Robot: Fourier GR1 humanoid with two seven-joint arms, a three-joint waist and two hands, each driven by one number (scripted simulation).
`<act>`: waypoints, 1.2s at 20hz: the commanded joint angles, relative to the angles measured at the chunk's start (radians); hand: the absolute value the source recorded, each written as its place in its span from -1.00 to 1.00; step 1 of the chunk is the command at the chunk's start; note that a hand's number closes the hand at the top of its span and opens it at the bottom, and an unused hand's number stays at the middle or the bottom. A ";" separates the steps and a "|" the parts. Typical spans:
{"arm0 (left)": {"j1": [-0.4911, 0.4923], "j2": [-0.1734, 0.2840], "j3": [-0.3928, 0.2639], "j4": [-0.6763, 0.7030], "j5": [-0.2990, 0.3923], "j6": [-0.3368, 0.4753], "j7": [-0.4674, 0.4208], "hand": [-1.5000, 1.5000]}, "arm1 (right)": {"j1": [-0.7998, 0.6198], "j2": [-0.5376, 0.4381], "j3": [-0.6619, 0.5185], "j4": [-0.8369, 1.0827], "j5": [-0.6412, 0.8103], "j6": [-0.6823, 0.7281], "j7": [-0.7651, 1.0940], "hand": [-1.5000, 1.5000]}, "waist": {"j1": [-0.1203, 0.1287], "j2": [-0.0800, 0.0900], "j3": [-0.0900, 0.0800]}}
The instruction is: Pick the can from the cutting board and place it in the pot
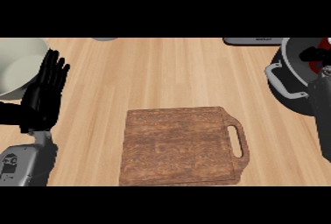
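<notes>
The wooden cutting board (pixel 177 146) lies at the centre front with nothing on it, its handle slot to the right. The dark pot (pixel 292 92) with a grey side handle stands at the right edge, partly cut off. My right hand (pixel 315 54) hangs over the pot's opening, its fingers curled round the can (pixel 315 66); only small red patches of the can show between the fingers. My left hand (pixel 44 92) rests open at the left edge, fingers up.
A large white bowl (pixel 16 65) stands at the far left, partly behind my left hand. Two grey objects (pixel 255 40) peek in at the back edge. Bare wooden counter (pixel 168 74) stretches between the bowl and the pot.
</notes>
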 commanded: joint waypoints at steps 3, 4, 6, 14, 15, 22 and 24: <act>-0.022 -0.006 0.003 -0.009 -0.006 0.002 0.020 0.00 | 0.056 -0.031 -0.055 0.141 -0.038 -0.166 -0.060 1.00 | 0.012 0.005 0.000; -0.005 -0.012 -0.004 -0.001 -0.002 -0.018 0.001 0.00 | 0.090 -0.067 -0.076 0.093 -0.080 -0.131 -0.100 1.00 | 0.007 0.003 0.000; 0.035 -0.015 -0.003 -0.012 -0.016 -0.014 -0.030 0.00 | 0.070 -0.080 -0.109 0.182 -0.119 -0.131 -0.129 1.00 | 0.014 0.004 0.000; -0.025 -0.008 0.003 0.004 -0.003 -0.022 0.006 0.00 | 0.062 -0.058 -0.272 0.338 -0.416 -0.180 -0.340 -1.00 | 0.021 0.009 0.002; -0.037 -0.009 0.016 0.033 -0.009 -0.010 -0.014 0.00 | 0.098 -0.053 -0.287 0.336 -0.458 -0.219 -0.419 -1.00 | 0.016 0.010 0.002; -0.045 -0.015 0.014 0.049 -0.012 -0.019 -0.020 0.00 | 0.027 -0.049 -0.264 0.326 -0.505 -0.303 -0.572 -1.00 | 0.016 0.007 0.001; -0.024 -0.049 -0.011 0.033 -0.029 0.004 -0.030 0.00 | 0.024 -0.051 -0.302 0.311 -0.570 -0.346 -0.641 -1.00 | 0.017 0.007 0.001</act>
